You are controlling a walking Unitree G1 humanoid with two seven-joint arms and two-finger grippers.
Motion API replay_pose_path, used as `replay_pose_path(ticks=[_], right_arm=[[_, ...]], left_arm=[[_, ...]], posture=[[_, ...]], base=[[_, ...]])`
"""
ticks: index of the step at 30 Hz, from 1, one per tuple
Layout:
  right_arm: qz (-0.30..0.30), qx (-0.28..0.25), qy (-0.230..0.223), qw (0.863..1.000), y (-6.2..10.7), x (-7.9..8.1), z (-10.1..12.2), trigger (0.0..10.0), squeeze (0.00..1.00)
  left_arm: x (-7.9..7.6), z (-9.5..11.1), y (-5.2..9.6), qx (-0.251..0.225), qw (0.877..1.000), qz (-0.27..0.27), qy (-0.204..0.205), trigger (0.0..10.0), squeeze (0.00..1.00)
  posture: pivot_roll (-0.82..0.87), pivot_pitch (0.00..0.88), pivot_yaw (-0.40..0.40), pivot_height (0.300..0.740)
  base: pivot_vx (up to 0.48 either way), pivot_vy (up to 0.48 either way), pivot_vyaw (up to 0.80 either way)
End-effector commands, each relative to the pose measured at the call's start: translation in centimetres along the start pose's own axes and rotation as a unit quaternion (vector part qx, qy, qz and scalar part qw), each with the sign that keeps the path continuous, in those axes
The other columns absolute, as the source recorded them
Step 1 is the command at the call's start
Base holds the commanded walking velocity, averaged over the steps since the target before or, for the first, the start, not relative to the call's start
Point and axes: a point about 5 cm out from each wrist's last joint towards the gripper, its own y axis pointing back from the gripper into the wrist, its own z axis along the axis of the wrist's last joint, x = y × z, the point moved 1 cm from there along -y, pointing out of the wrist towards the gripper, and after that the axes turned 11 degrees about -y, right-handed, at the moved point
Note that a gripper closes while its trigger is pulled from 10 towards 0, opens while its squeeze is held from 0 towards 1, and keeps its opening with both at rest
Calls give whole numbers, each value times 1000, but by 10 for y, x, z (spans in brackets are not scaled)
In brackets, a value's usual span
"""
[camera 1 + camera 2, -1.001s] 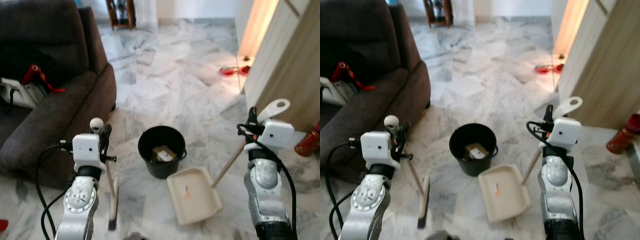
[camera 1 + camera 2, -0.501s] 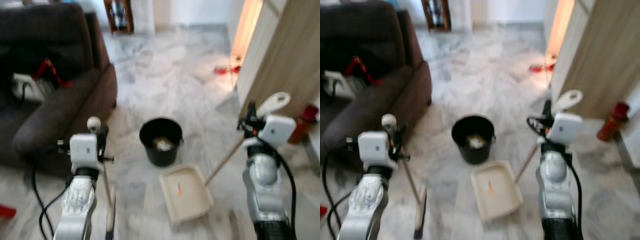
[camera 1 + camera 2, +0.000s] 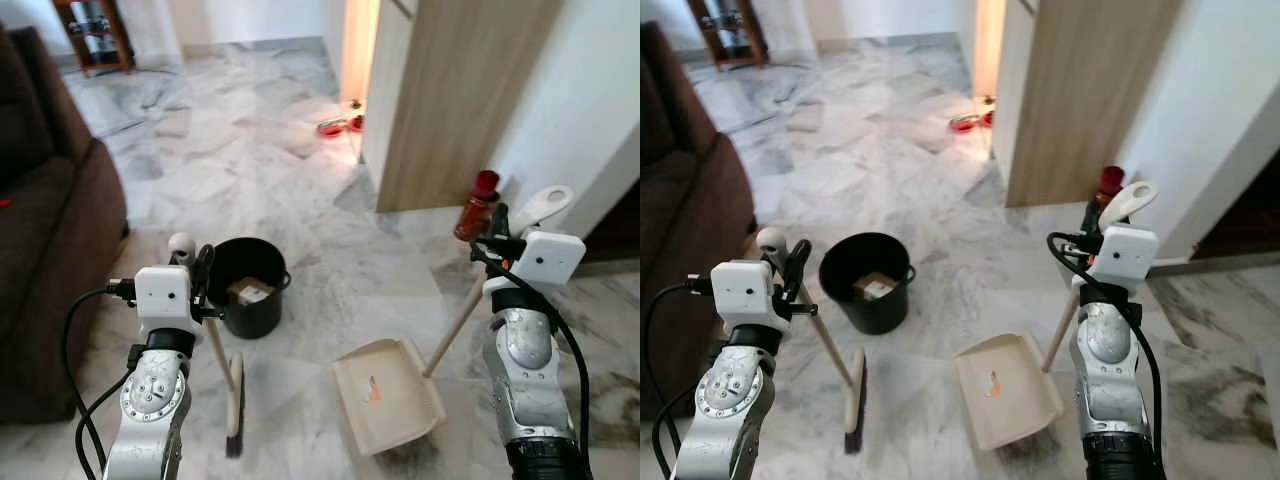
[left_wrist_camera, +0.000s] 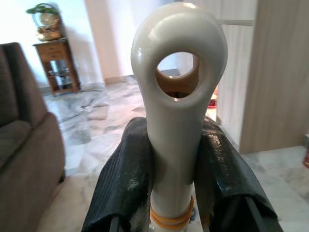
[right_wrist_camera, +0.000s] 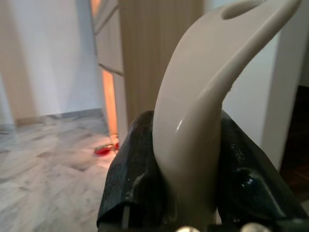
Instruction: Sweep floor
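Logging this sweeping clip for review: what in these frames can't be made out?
- Contents of the black bucket: head views show brown cardboard with a white label, too small to read.
- Orange bit in the dustpan: too small to name.
- Sofa: cut off by the left edge of the head views.
- Broom bristles: seen edge-on, so any dust under them is hidden.
- Broom handle below the left gripper: the black fingers hide it in the left wrist view.

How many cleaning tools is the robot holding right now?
2. A broom is in the left gripper, its head on the floor by the black bucket. A dustpan is in the right gripper, resting on the floor.
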Motion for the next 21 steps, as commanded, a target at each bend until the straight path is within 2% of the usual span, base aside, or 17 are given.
replay_pose_path(ticks=[1, 5, 8, 13, 15, 18, 21], right_arm=[[8, -29, -10, 999, -8, 4, 15, 10000, 0], [6, -33, -14, 999, -10, 0, 18, 10000, 0], [8, -32, -19, 999, -12, 3, 18, 10000, 0], [13, -29, -25, 999, -17, 10, 15, 10000, 0], [14, -28, -26, 999, -17, 10, 15, 10000, 0], [15, -25, -26, 999, -14, 11, 12, 10000, 0], [7, -23, -24, 999, -12, 6, 11, 10000, 0]], left_arm=[[6, 3, -2, -12, 1000, 21, -1, 10000, 0], [-2, 3, -5, -12, 1000, 18, 3, 10000, 0], [-5, 5, -6, -17, 1000, 14, 4, 10000, 0], [7, 0, -4, -11, 999, 27, -21, 10000, 0], [7, 0, -4, -11, 999, 27, -24, 10000, 0], [10, -1, -5, -13, 999, 28, -29, 10000, 0], [5, 1, -6, -16, 999, 24, -16, 10000, 0]], posture=[[-29, 9, 18, 740], [-20, 0, 4, 740], [-12, 0, 0, 740], [15, 0, -4, 740], [15, 0, -4, 740], [5, 0, 3, 740], [-4, 0, 12, 740]], base=[[0, 0, -800], [0, 0, -800], [0, 0, -800], [0, 0, -800], [0, 0, -800], [0, -480, -800], [0, -154, -800]])
